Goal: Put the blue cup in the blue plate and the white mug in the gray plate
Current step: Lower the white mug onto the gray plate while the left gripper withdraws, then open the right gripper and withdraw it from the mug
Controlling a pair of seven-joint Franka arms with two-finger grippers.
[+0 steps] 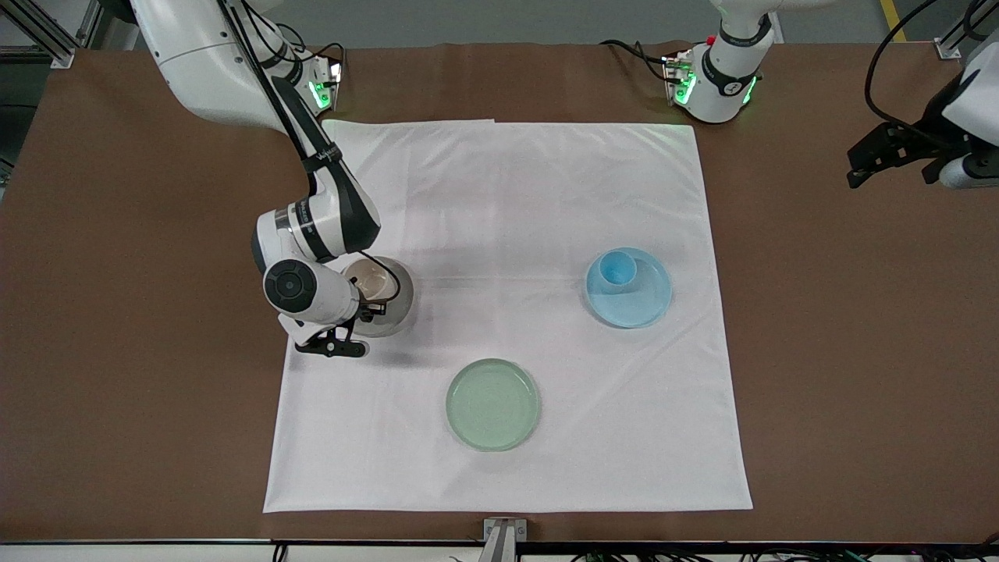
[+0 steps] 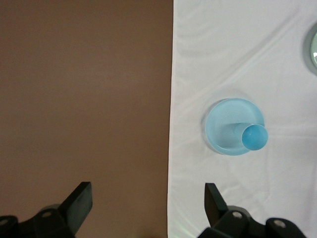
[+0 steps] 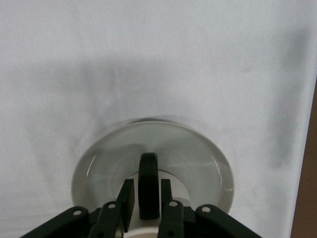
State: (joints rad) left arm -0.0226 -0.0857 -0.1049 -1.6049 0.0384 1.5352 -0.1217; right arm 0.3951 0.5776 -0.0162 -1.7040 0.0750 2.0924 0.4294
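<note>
The white mug stands upright in the gray plate at the right arm's end of the cloth. My right gripper is down at the mug; in the right wrist view its fingers stand on either side of the dark handle with narrow gaps, over the gray plate. The blue cup stands in the blue plate, near its rim; both show in the left wrist view, the cup on the plate. My left gripper waits open and empty over the bare brown table.
A pale green plate lies empty on the white cloth, nearer the front camera than the other two plates. The cloth's edge runs under the left gripper's view. Brown table surrounds the cloth.
</note>
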